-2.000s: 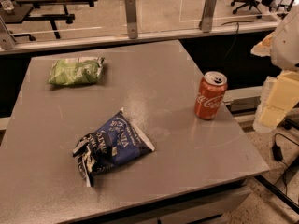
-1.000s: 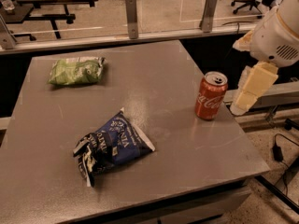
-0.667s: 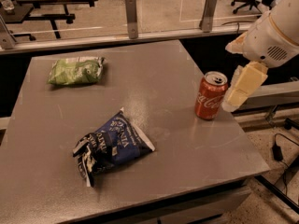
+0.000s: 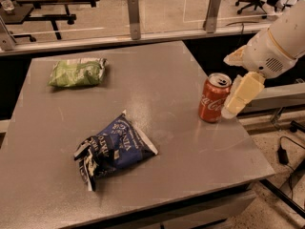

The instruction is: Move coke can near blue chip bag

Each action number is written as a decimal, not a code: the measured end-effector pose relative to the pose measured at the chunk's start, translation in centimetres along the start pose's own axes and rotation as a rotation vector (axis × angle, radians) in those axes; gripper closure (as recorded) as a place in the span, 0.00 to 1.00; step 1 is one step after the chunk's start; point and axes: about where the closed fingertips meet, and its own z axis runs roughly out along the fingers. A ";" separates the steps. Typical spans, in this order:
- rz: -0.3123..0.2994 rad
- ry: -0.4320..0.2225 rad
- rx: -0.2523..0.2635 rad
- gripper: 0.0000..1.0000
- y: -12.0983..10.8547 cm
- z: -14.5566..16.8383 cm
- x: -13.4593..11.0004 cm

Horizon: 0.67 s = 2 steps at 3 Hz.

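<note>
The coke can [image 4: 214, 98] stands upright on the grey table [image 4: 157, 80] near its right edge, red with white script and a silver top. The blue chip bag [image 4: 113, 145] lies crumpled on the table's front left part, well apart from the can. My gripper [image 4: 237, 99] hangs from the white arm [image 4: 276, 46] at the right and sits right beside the can's right side, at can height. I cannot tell whether it touches the can.
A light green chip bag [image 4: 77, 72] lies at the table's back left. A glass barrier with metal posts [image 4: 133, 11] runs behind the table. The table's right edge [image 4: 248, 132] is close to the can. Cables lie on the floor at the right.
My gripper has come in from the right and moved left toward the coke can, now next to it. The can and both bags have not moved.
</note>
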 end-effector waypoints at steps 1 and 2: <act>0.003 -0.019 -0.026 0.34 0.1 0.9 0.3; 0.006 -0.033 -0.042 0.57 0.2 1.4 0.3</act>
